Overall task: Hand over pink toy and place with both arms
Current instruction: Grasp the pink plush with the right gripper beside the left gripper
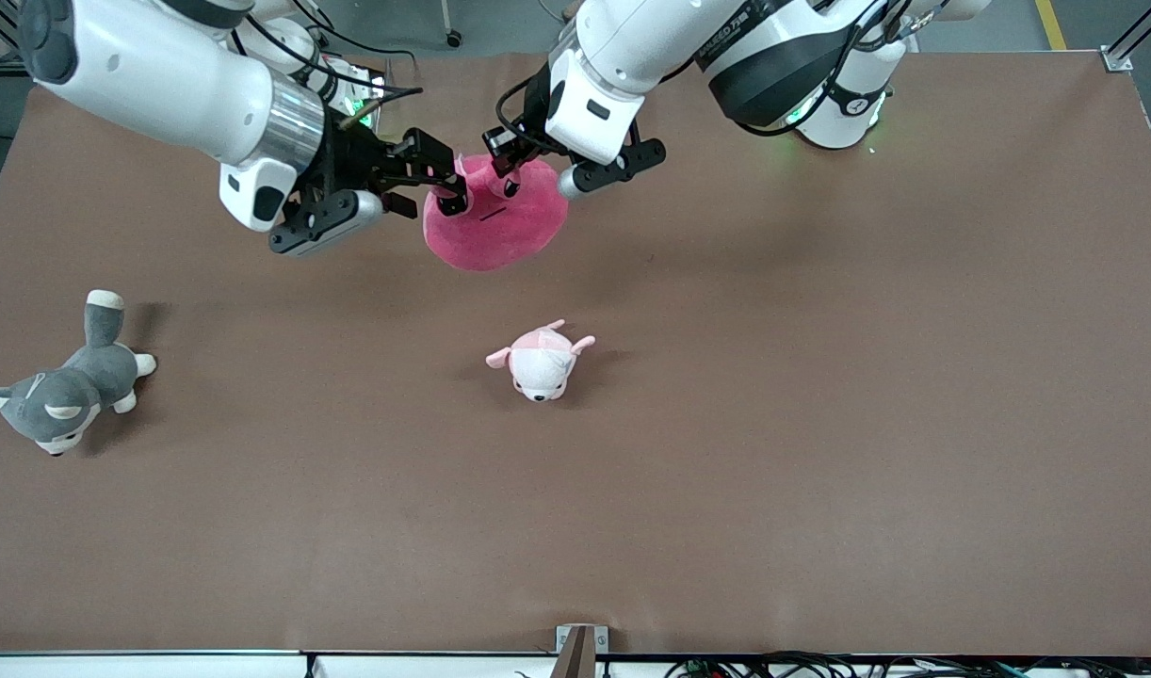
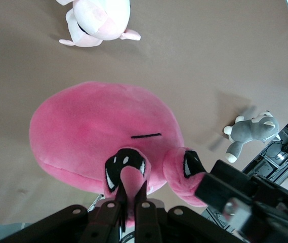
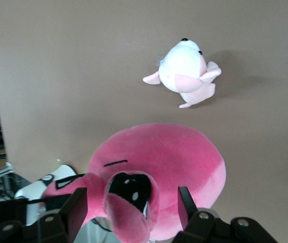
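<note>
brown desk (image 1: 820,424) | round hot-pink plush toy (image 1: 495,221) hangs in the air over the desk's robot end | left gripper (image 2: 131,202) pinched narrow on its ear | right gripper (image 3: 131,207) spread wide around its other ear | pale pink-and-white plush (image 1: 541,361) mid-desk | grey plush dog (image 1: 67,386) toward right arm's end

table (image 1: 820,424): brown | on it: pale-pink plush (image 1: 541,360) mid-table; grey plush (image 1: 62,395) toward right arm's end

A robotics lab: two white arms (image 1: 189,85) over a brown-covered table (image 1: 820,424).
</note>
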Controlling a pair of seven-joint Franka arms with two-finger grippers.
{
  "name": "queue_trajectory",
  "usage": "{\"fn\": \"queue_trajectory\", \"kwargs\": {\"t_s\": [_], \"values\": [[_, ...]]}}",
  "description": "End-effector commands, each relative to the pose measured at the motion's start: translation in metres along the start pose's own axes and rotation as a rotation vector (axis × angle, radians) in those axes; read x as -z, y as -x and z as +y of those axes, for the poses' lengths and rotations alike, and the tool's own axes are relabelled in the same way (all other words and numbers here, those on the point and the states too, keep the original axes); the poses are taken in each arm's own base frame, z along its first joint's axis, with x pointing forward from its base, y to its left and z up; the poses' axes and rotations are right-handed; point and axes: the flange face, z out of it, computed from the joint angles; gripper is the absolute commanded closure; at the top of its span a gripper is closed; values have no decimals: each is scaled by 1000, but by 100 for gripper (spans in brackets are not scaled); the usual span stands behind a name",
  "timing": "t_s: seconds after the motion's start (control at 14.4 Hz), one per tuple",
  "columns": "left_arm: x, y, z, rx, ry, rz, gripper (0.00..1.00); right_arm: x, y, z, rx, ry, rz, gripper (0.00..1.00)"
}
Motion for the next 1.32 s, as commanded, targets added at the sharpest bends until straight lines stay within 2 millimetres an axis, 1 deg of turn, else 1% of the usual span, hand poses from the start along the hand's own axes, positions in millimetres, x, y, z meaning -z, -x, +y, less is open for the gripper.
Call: {"fn": "queue_trajectory", "kwargs": {"t_s": [0.0,0.28,0.49,0.76,0.9,1.11,1.18,1.25], "values": [[0,-2,6,11,11,-26,100,-13,5,-3,5,63,-10,20],[1,-7,6,13,13,-22,100,-15,6,-4,8,68,-15,21],[0,-7,5,13,11,-21,100,-17,7,-4,9,70,-25,24],[0,-7,5,11,9,-17,100,-18,7,-6,11,70,-25,25],[-1,-7,5,10,7,-18,100,-22,9,-12,21,70,-25,26],[-5,-9,4,12,1,-19,100,-29,5,-11,19,74,-34,27],[-7,-9,4,11,-1,-21,100,-28,5,-11,19,74,-32,31],[-7,-8,4,10,-1,-22,99,-28,5,-11,19,74,-34,41]]}}
